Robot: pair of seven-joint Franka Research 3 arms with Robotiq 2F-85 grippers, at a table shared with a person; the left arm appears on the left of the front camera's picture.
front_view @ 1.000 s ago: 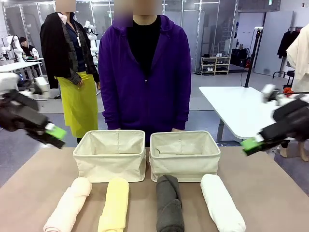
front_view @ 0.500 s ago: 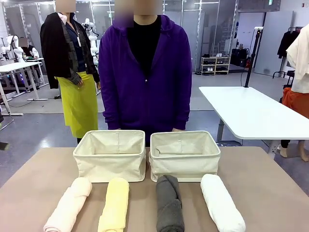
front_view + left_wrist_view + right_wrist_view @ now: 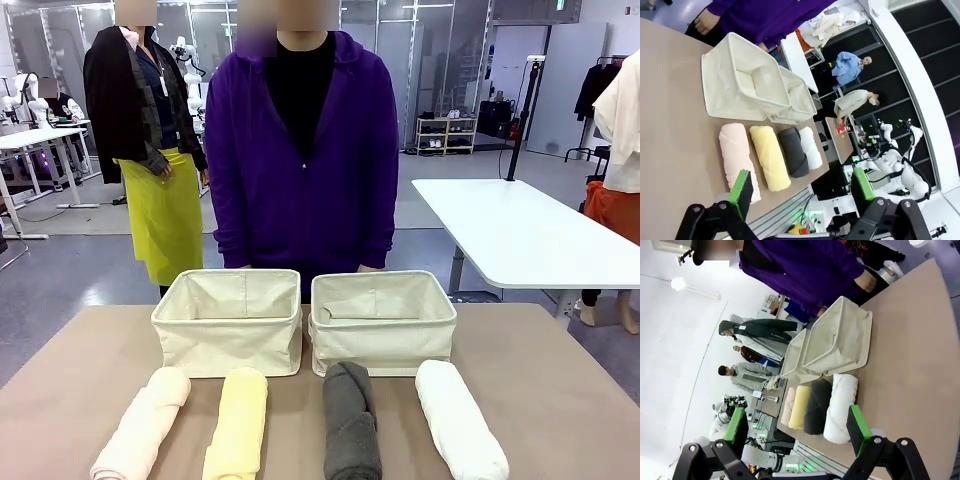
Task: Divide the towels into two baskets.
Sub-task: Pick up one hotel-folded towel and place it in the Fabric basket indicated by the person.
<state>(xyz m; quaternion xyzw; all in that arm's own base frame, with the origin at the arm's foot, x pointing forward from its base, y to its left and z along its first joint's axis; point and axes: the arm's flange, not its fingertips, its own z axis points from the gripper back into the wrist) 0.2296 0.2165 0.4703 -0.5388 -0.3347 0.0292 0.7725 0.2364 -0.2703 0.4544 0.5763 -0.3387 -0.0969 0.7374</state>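
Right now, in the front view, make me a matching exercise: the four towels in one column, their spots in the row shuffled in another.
Towels:
1. pale pink towel
2. yellow towel
3. dark grey towel
4. white towel

Places, by the robot's sides:
A. right end of the row
B. second from the left
C. left end of the row
D. second from the right

Pairs: 1-C, 2-B, 3-D, 4-A
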